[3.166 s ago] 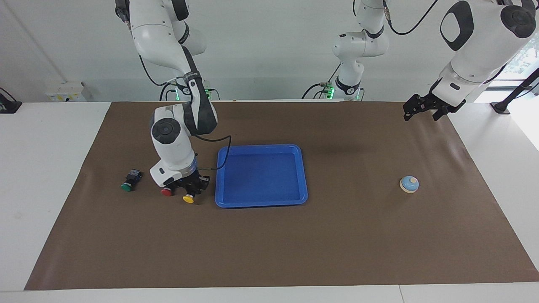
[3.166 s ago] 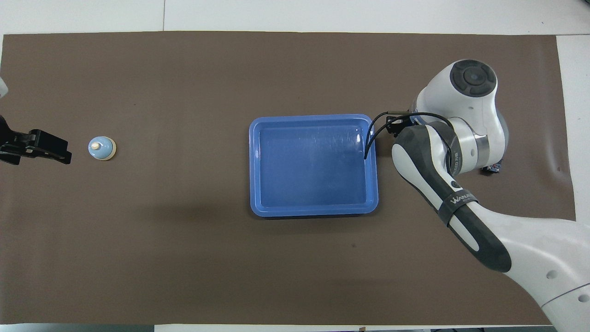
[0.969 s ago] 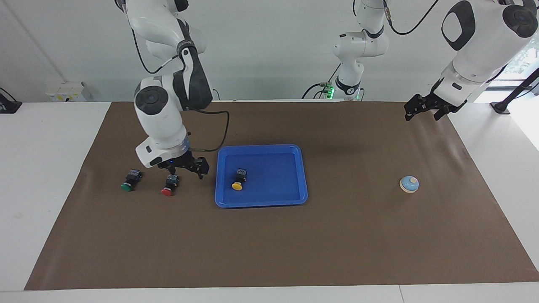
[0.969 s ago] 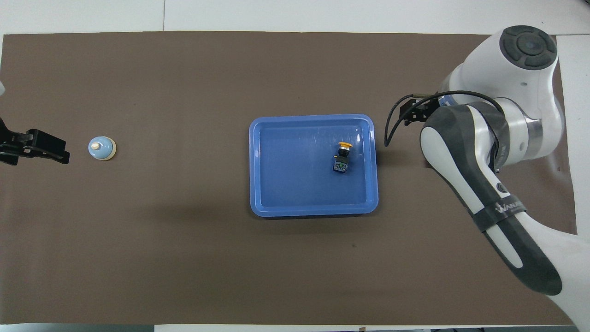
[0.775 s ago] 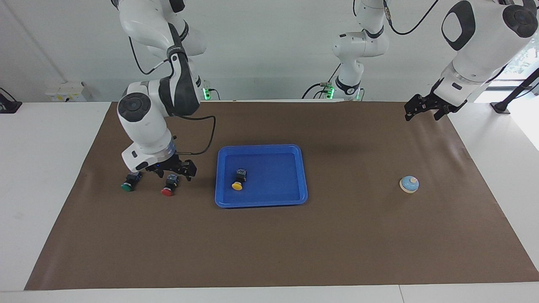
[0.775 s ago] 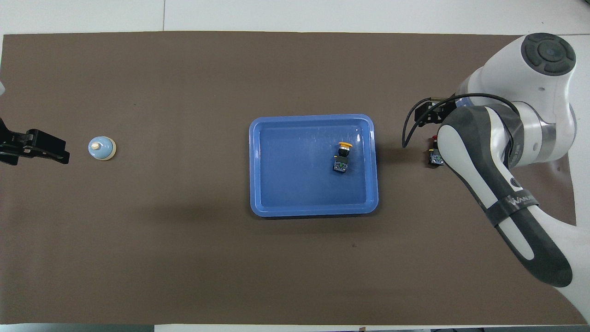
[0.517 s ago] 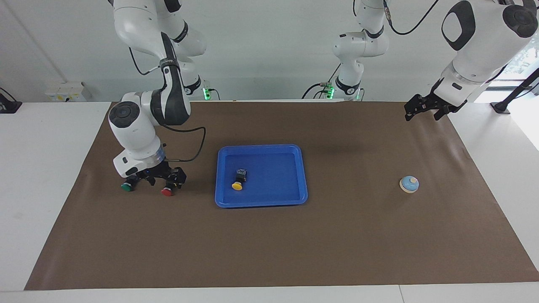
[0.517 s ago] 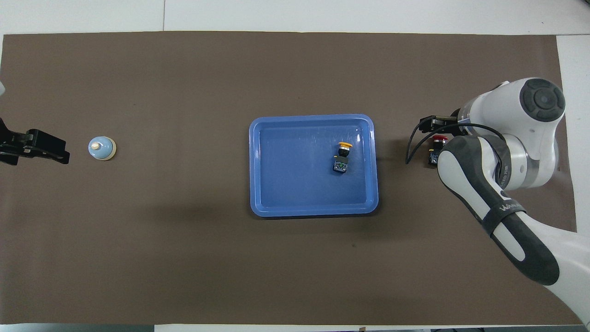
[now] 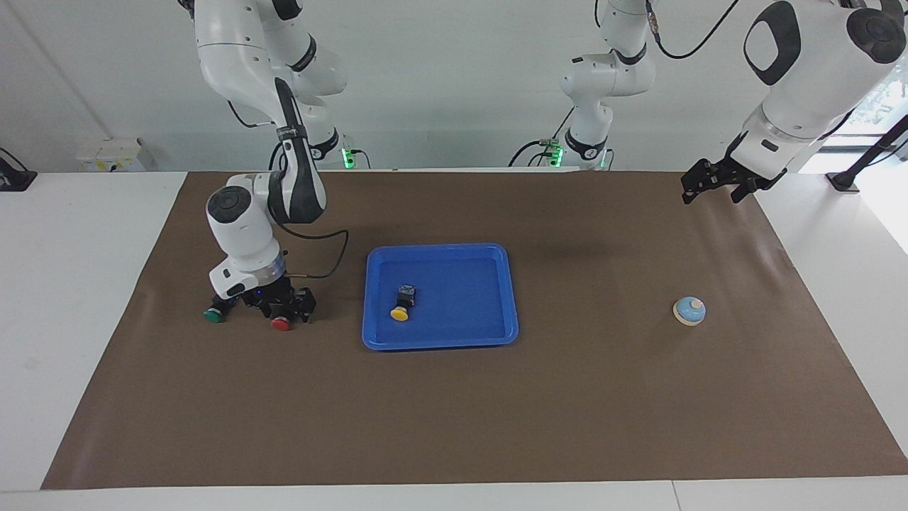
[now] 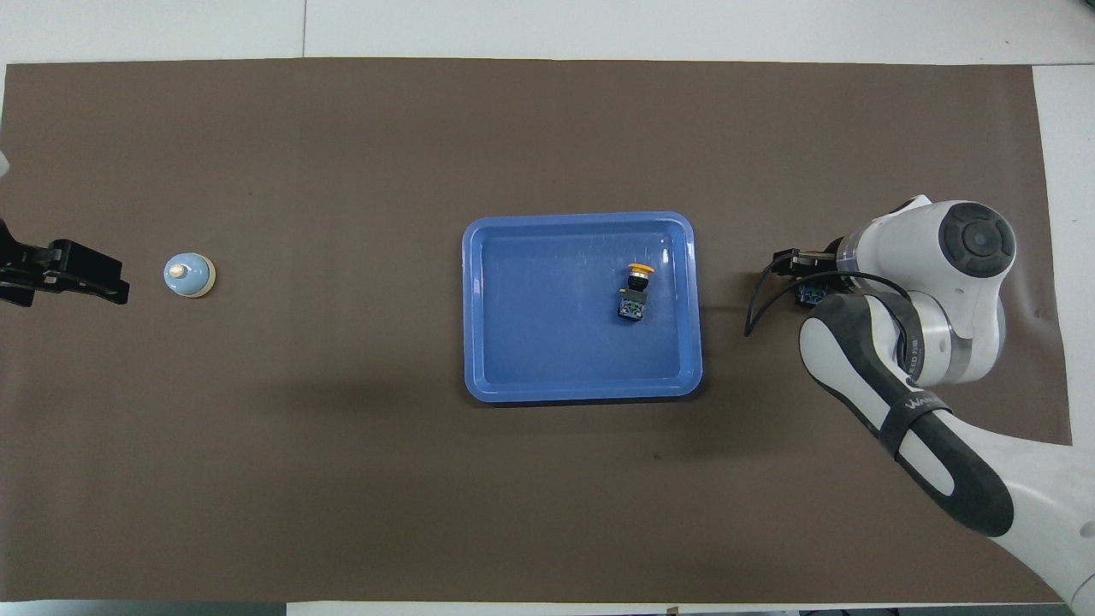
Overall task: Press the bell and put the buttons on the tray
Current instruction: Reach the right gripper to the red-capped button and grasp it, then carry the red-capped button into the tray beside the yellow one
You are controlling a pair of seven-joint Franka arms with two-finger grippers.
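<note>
The red round-capped push button point(image 9: 281, 323) lay on the brown table point(image 9: 454, 397), at three o'clock from the flat blue plastic tray point(image 9: 511, 298). The right gripper point(image 9: 278, 309) was down around it; I cannot tell its jaws. The left gripper point(image 9: 716, 182) waited, jaws released.

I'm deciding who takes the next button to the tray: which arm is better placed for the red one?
The right. Its pincer is already down at the red button, beside the tray. The left pincer waits in the air at the other end of the table, by the bell.

light: bright, even | shadows: soft | focus: sharp
</note>
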